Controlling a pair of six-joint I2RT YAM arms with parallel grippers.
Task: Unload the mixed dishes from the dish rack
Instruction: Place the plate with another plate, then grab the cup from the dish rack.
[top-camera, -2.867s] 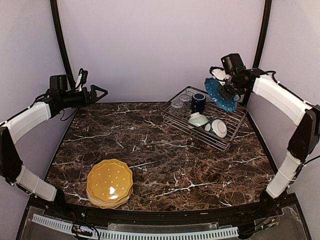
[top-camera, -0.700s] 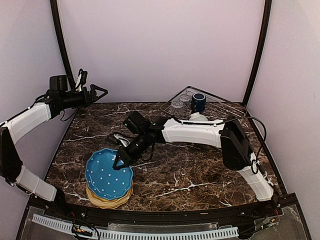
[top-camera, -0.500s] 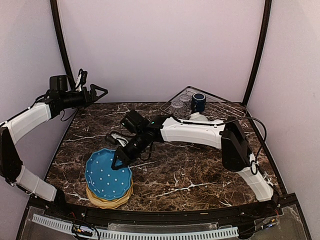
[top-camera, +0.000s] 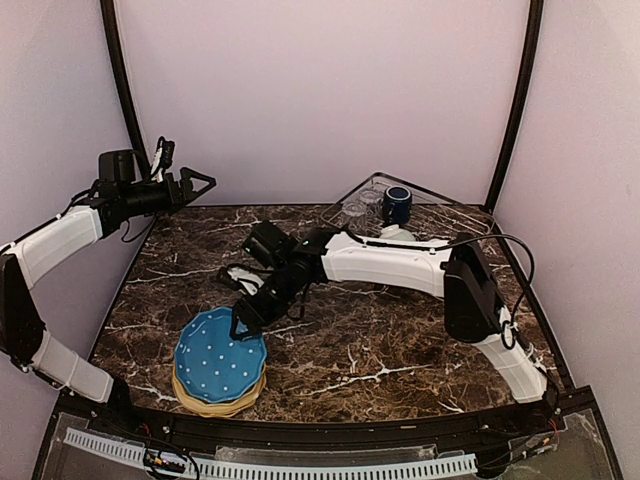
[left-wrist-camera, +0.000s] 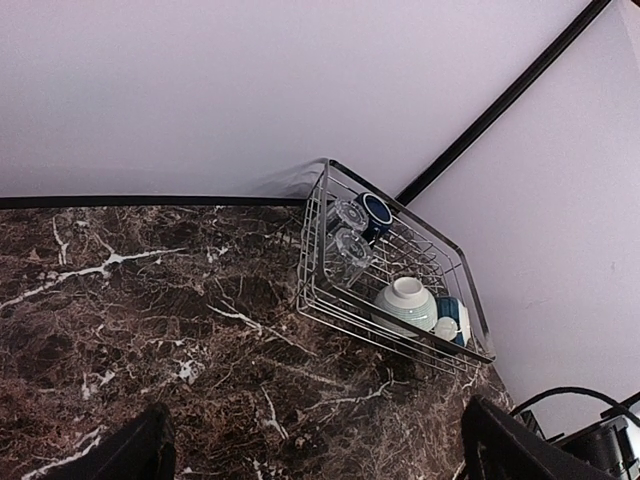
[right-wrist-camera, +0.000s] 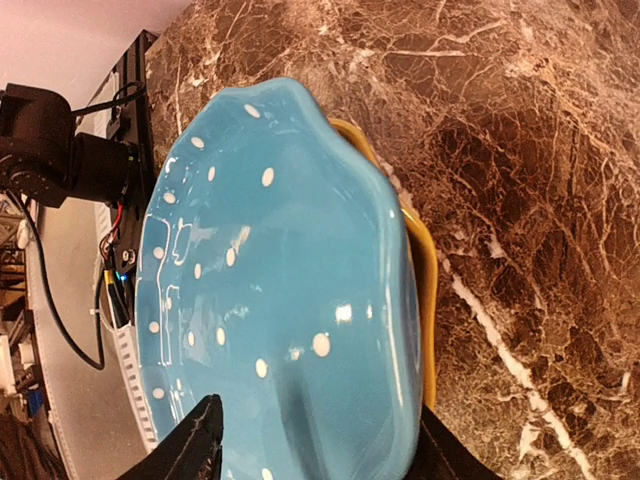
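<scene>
The blue dotted plate (right-wrist-camera: 280, 300) lies face up on the stack of yellow plates (top-camera: 215, 402) at the near left of the surface (top-camera: 400, 340), sitting slightly off-centre so that a yellow edge shows along one side. The right fingers (right-wrist-camera: 203, 440) stand spread across its far rim, one over the blue face and the other outside the edge; whether either touches the glaze cannot be told. Hazards, in my judgement: a withdrawal that drags along the rim could slide the plate off the stack or tip it. A low lift-off could clip the scalloped edge. Glaze on glaze offers little friction. The dish rack (left-wrist-camera: 392, 335) sits at the far right corner and holds a navy mug (top-camera: 397, 203), glass tumblers (left-wrist-camera: 350, 245) and bowls (left-wrist-camera: 407, 303). A hurried return could knock these together. The left fingers (left-wrist-camera: 150, 450) are spread wide, holding nothing, raised at the far left. Surface: glossy dark brown marble pattern with white veins. Room: plain pale lilac walls (top-camera: 320, 90) and black corner posts (top-camera: 518, 100).
</scene>
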